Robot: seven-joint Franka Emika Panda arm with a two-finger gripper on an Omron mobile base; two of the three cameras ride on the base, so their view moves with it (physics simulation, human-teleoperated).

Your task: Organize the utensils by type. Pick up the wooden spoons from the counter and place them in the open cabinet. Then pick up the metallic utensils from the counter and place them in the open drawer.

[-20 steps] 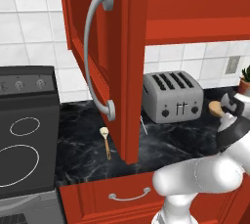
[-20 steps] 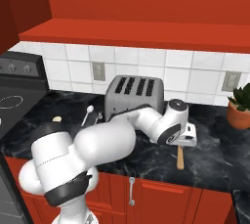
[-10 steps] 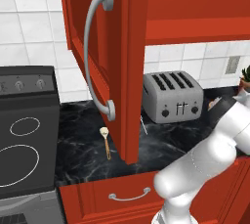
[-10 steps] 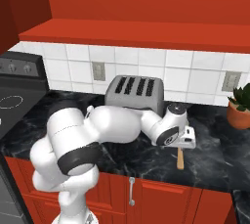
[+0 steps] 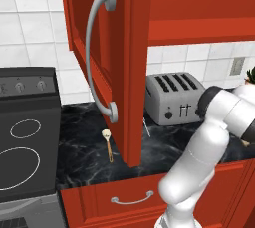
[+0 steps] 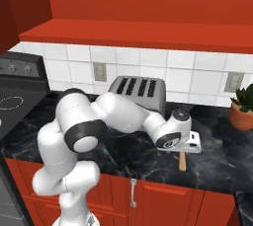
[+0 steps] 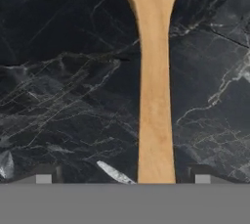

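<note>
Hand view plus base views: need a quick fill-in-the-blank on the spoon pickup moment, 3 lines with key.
1. The gripper hangs over a wooden spoon's handle with its jaws ____.
2. That spoon lies flat on the black marble ____.
3. Behind the arm, against the tiled wall, stands a silver ____.
4. A second wooden spoon lies beside the open cabinet door, between it and the ____.

Missing words: open; counter; toaster; stove

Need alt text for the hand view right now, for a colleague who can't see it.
A wooden spoon handle lies on the black marble counter, running straight up between the open gripper's two fingertips, widening toward the bowl at the top edge.
</note>
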